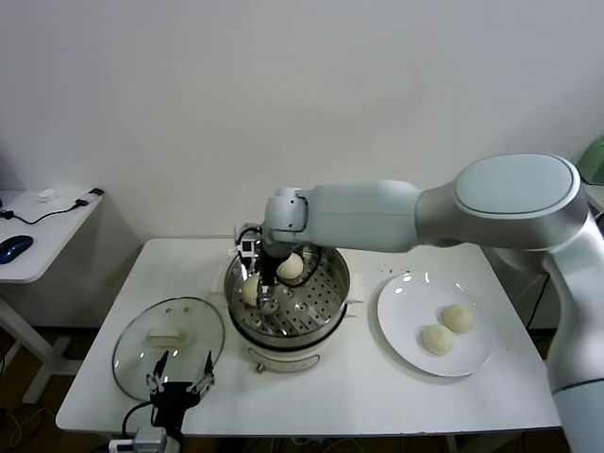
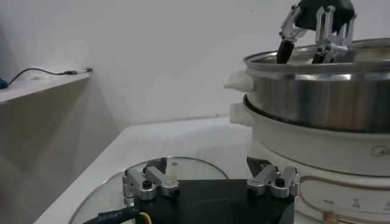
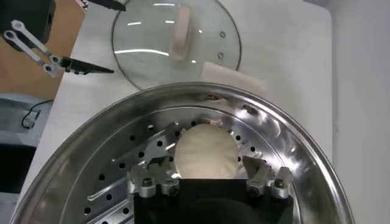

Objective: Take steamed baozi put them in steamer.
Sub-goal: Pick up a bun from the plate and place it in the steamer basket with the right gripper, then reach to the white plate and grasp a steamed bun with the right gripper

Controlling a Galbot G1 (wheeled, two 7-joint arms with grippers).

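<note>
my right gripper [image 3: 207, 182] hangs inside the steamer [image 1: 332, 300], fingers wide around a bun [image 3: 205, 152] resting on the tray. next: lift clear, reach the plate [image 1: 401, 326]. left gripper [image 1: 179, 373] waits, wide.

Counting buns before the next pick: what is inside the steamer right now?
Inside the steamer, two steamed baozi sit on the perforated tray: one at the back, one on the left between the open jaws of the right gripper. The gripper covers part of the tray.
</note>
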